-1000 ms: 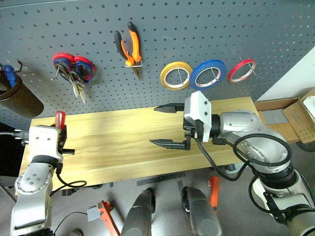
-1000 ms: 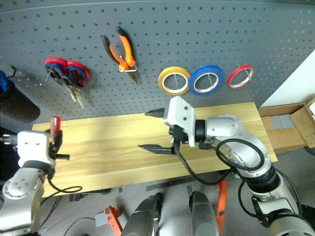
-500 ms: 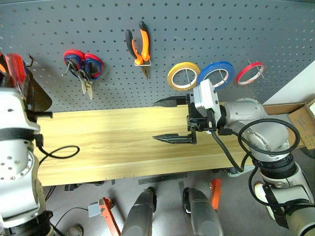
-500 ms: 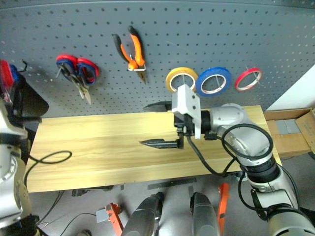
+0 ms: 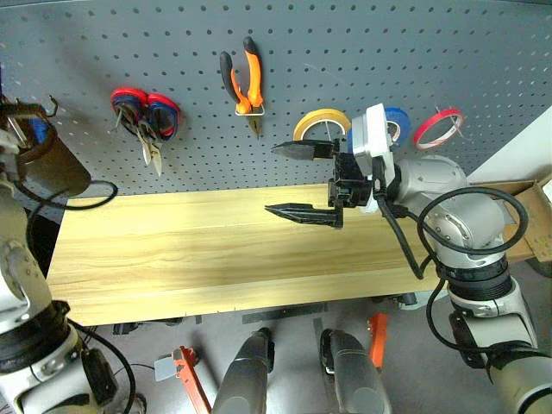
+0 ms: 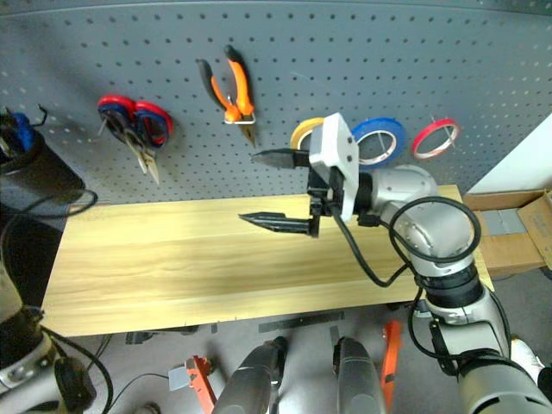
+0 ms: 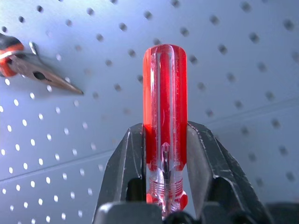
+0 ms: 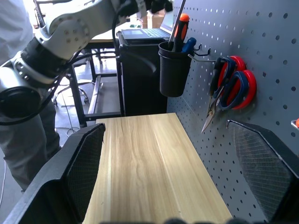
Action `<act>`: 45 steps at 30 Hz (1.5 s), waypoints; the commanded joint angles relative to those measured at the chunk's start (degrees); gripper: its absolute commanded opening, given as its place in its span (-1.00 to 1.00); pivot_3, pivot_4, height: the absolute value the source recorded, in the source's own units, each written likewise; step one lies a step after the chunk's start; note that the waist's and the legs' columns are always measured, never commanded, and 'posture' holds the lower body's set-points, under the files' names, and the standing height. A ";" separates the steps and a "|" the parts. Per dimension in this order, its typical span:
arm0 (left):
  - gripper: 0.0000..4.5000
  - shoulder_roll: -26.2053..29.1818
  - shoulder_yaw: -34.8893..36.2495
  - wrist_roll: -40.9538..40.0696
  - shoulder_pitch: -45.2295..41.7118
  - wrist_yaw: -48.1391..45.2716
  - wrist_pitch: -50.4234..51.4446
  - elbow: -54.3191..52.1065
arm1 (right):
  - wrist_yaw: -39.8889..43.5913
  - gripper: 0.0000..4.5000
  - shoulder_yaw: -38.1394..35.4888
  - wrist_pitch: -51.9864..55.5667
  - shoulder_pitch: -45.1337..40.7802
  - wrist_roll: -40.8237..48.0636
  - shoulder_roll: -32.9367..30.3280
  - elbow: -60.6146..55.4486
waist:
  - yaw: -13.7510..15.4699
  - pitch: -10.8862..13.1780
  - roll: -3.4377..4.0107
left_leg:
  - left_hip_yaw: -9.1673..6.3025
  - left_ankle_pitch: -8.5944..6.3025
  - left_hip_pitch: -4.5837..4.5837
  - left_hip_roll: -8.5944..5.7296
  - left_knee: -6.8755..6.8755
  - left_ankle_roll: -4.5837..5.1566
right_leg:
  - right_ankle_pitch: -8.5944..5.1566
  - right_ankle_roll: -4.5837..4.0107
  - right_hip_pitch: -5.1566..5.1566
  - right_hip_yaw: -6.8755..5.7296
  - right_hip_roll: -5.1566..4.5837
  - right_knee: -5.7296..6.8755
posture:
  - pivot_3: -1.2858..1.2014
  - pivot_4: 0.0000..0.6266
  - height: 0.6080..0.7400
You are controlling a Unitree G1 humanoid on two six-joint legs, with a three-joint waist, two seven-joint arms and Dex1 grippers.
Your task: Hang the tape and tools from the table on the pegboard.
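Up close, left pincer (image 7: 164, 154) clamping screwdriver (image 7: 164, 112)

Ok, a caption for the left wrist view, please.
Left tool shut on the red-handled screwdriver, raised in front of the grey pegboard.

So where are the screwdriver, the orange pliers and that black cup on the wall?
Screwdriver (image 7: 164, 107): left wrist view, middle of its clear red handle.
Orange pliers (image 5: 252, 79): left eye view, on the orange handle.
Black cup (image 8: 173, 70): right wrist view, on its side wall.
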 commanded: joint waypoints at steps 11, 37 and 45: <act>-0.64 3.88 1.16 0.59 -1.40 -3.36 -9.55 12.76 | -0.88 1.00 -1.29 -1.43 0.01 0.04 -0.09 -2.21 | -0.08 0.00 0.00 | 0.01 0.00 0.00 0.00 0.01 0.00 | 0.00 0.00 -0.02 -0.01 0.00 0.02 | 0.02 -0.06 1.00; 0.99 0.74 1.49 0.98 1.89 2.94 -12.61 13.62 | -1.61 1.00 -1.39 -1.28 0.60 -0.10 -1.05 -2.92 | -0.19 -0.03 -0.04 | 0.02 0.00 0.00 0.01 0.04 0.00 | 0.01 0.00 -0.03 0.02 0.00 0.04 | 0.00 -0.08 1.00; 0.99 -0.26 -8.06 -3.98 -2.72 -2.50 -7.72 5.16 | -1.98 1.00 -2.34 -1.17 1.15 0.31 -1.48 -2.95 | -0.10 -0.08 -0.12 | 0.02 0.00 -0.01 -0.01 0.09 0.00 | 0.04 0.05 0.01 0.01 -0.01 0.04 | 0.00 -0.09 1.00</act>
